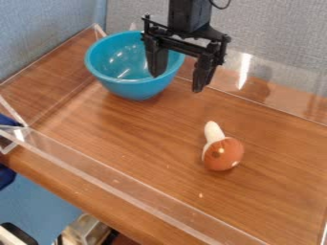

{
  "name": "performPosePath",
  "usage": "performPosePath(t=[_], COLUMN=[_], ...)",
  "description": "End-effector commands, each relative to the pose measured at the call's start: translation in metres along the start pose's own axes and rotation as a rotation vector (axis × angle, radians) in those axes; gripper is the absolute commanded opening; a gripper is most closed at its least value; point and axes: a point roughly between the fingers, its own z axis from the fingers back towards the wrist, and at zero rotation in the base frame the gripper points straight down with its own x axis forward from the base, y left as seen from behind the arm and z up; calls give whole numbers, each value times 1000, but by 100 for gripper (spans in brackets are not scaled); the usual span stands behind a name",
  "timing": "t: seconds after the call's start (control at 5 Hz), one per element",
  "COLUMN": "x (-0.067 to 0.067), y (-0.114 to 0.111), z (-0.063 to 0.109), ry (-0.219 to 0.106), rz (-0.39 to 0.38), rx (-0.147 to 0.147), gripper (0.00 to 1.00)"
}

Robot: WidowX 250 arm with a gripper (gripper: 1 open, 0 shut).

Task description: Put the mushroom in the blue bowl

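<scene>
While the mushroom lies on its side on the tabletop, near right, nothing is done: tool released, empty, apparently hovering by the blue bowl, far left. Grasp and transfer remain.

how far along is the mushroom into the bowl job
Nothing looks done yet: the mushroom lies on its side on the wooden table, well apart from the blue bowl, which looks empty. In hand: the pincer hangs open beside the bowl, pointing down and holding nothing. Left: reach the mushroom, grip it, carry it to the bowl and drop it in.
</scene>
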Motion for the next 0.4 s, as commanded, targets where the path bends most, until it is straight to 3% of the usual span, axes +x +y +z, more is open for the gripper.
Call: performPosePath(t=[0.0, 0.2], x=[-6, -14], y=[-13, -30], z=[-12, -30], ry=[12, 28], rz=[-52, -114], rx=[-1, 0], gripper=[100, 100])
